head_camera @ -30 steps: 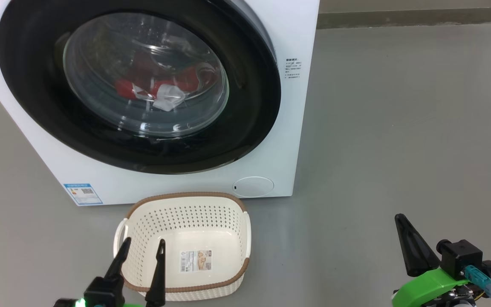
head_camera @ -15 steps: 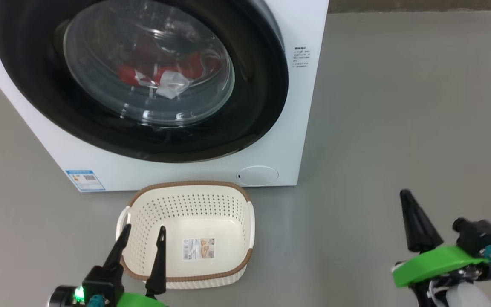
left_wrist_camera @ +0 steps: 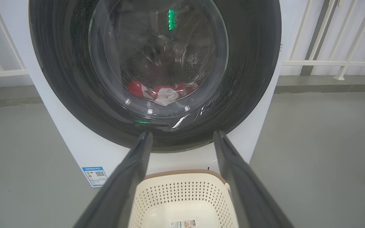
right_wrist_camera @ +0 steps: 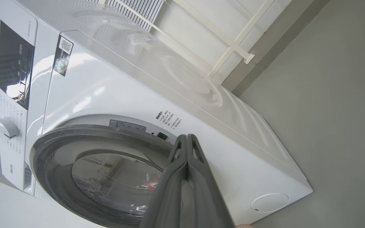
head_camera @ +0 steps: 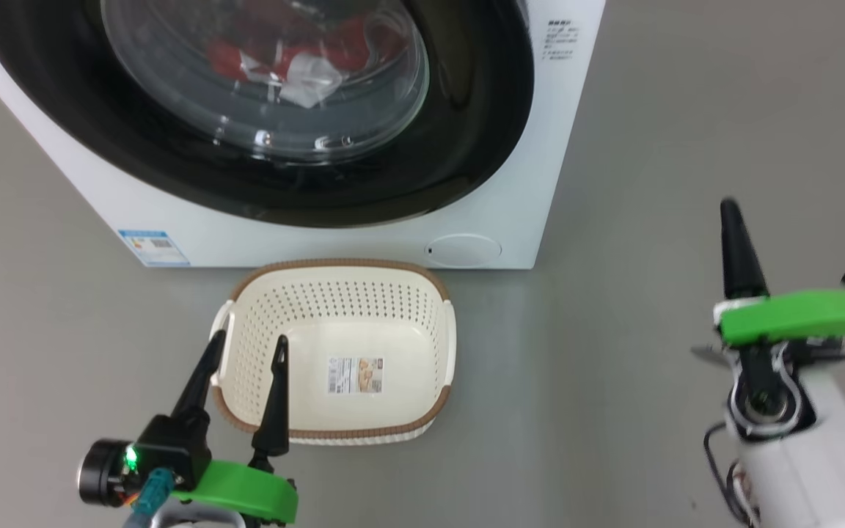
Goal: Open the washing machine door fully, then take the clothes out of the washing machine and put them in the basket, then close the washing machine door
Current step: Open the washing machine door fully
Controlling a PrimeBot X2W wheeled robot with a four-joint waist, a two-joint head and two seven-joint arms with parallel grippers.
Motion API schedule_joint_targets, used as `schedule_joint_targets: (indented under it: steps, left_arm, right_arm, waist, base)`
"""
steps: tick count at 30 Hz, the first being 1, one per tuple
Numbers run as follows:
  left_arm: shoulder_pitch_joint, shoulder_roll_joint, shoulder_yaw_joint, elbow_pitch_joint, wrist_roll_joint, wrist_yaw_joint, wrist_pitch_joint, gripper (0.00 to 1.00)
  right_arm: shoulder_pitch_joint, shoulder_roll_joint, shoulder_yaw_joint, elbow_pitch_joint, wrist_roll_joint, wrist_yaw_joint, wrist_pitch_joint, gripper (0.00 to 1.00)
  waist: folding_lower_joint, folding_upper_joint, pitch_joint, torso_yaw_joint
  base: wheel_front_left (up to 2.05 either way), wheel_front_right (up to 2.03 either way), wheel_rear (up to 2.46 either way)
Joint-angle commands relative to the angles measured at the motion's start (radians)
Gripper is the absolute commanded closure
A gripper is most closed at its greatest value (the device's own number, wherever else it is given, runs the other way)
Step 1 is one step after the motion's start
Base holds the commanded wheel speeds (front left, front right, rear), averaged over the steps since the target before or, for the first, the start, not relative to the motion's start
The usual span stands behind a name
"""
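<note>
Your washing machine door [head_camera: 283, 191] sits slightly ajar, its top cut off in the head view; the right wrist view gives you its upper rim. The clothes [head_camera: 287, 62] blur red behind the glass. The left gripper [head_camera: 249, 339] gapes empty near the basket [head_camera: 342, 262]; the right gripper [head_camera: 730, 213] is clenched, empty.

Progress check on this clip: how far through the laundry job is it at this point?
Done: nothing visible; the washing machine door looks slightly ajar, with the clothes behind its glass. In hand: the right gripper, shut, points toward the door, touching nothing; the left gripper hangs open by the empty basket. Left: opening, unloading, closing.
</note>
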Motion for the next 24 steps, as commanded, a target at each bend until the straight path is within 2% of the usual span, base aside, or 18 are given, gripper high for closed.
schedule_joint_targets:
  steps: [1,2,4,10,24]
  left_arm:
    - [-0.041,0.006,0.027,-0.031,-0.006,-0.003,-0.012,0.00]
    - [-0.054,0.006,0.023,-0.031,-0.008,-0.005,-0.012,0.00]
    - [-0.069,0.005,0.018,-0.035,-0.007,-0.007,-0.012,0.00]
    - [-0.106,0.004,-0.001,-0.044,-0.006,-0.010,-0.012,0.00]
    - [-0.182,0.003,-0.055,-0.051,-0.029,0.001,-0.012,0.00]
  right_arm:
    - [-0.061,-0.006,0.012,-0.020,0.055,0.001,0.022,1.00]
    - [-0.110,-0.007,-0.006,-0.010,0.143,0.001,0.066,1.00]
    - [-0.160,-0.011,-0.026,0.003,0.224,0.001,0.112,1.00]
    - [-0.314,-0.034,-0.079,0.104,0.396,0.001,0.255,1.00]
    - [-0.606,-0.078,-0.067,0.341,0.507,0.001,0.510,1.00]
  waist:
    - [0.0000,-0.0001,0.042,0.020]
    - [0.0000,-0.0001,0.064,0.025]
    - [0.0000,-0.0001,0.086,0.031]
    - [0.0000,-0.0001,0.136,0.049]
    - [0.0000,-0.0001,0.217,0.110]
  base:
    - [0.00,0.00,0.00]
    - [0.00,0.00,0.00]
    - [0.00,0.00,0.00]
    - [0.00,0.00,0.00]
    - [0.00,0.00,0.00]
